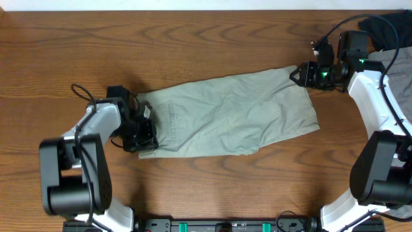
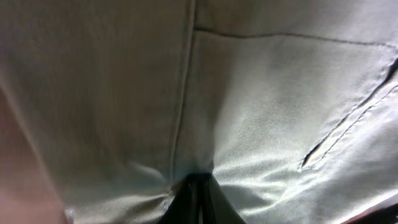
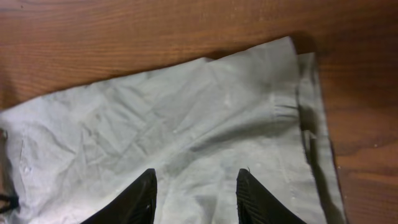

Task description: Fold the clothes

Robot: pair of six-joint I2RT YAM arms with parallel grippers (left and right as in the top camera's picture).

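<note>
The light khaki-green shorts [image 1: 232,116] lie flat across the middle of the wooden table, with the long side running left to right. My left gripper [image 1: 148,134] sits at their lower left corner. In the left wrist view its fingers [image 2: 200,193] are shut on a pinch of the shorts [image 2: 261,106], next to a seam and a pocket slit. My right gripper [image 1: 299,73] is at the upper right corner of the shorts. In the right wrist view its fingers [image 3: 196,183] are open and empty just above the wrinkled shorts [image 3: 186,118].
A black garment [image 1: 381,24] and a grey garment [image 1: 403,67] lie at the far right edge behind the right arm. Bare wooden table [image 1: 193,38] surrounds the shorts. The arm bases stand along the front edge.
</note>
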